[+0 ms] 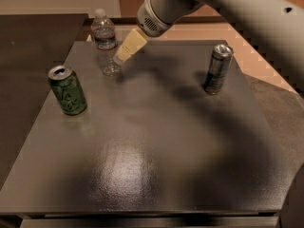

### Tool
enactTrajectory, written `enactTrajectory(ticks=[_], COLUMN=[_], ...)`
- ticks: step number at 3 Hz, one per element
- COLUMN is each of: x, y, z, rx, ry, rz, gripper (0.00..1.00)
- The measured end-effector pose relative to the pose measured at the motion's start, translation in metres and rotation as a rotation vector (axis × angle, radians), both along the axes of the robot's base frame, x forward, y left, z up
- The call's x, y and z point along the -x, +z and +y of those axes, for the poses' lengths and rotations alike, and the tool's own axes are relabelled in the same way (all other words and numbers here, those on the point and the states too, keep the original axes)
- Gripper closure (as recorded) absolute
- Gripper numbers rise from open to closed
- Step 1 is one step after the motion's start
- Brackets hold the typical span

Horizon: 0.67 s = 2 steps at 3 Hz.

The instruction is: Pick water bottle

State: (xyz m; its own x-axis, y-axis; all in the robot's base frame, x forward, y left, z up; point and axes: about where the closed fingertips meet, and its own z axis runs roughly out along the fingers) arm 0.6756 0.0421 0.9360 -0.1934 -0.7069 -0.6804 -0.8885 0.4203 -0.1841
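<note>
The water bottle (105,41) is a small clear ribbed bottle with a white cap and a coloured label band. It stands upright at the far left of the dark table (152,141). My gripper (120,57) reaches in from the upper right on a grey arm. Its cream-coloured tip hangs just to the right of the bottle, at about the height of the bottle's lower half, and close to it. I cannot see contact between them.
A green soda can (68,90) stands upright at the left, nearer than the bottle. A slim dark silver-topped can (218,69) stands at the far right. The table's left edge borders a dark floor; a tan wall lies behind.
</note>
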Motion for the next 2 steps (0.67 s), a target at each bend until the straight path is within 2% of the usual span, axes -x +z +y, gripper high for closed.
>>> enactTrajectory(ticks=[2], x=[-0.021], y=[0.000], z=[0.041], rx=[-0.100], ry=[0.016], rz=[-0.005], gripper=[0.00])
